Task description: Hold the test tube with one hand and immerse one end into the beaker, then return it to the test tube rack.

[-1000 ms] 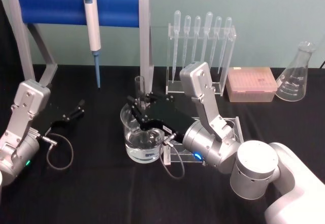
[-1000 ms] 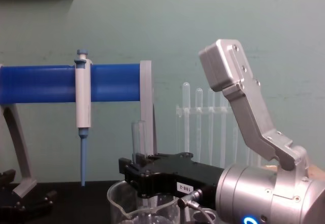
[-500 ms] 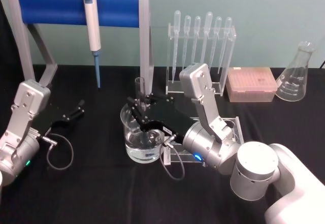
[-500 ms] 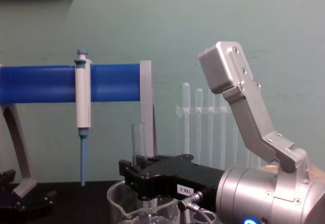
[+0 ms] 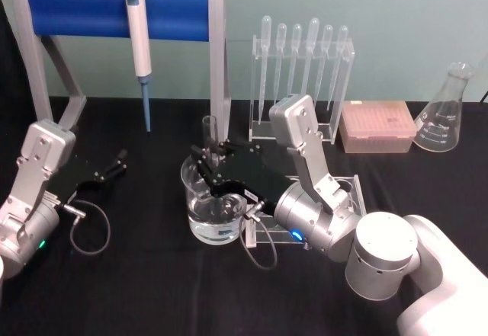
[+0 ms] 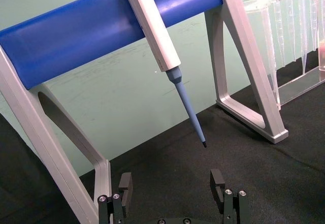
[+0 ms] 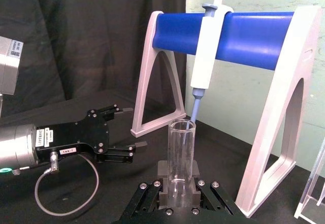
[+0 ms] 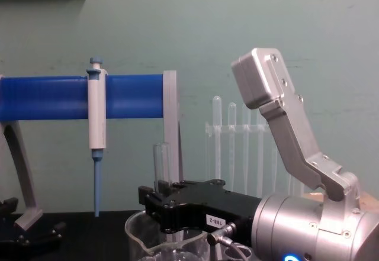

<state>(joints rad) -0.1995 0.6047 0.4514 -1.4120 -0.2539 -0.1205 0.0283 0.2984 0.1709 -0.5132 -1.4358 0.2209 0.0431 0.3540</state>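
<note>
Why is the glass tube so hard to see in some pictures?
Head view: the clear test tube blends into the grey post behind it. Chest view: it is pale against the green wall. Right wrist view: bright streaks on its rim and sides make it stand out.

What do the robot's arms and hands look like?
Both arms are silver metal, boxy then round, each with a small light. The left gripper and right gripper are black two-finger claws with white labels and a looping grey cable.
</note>
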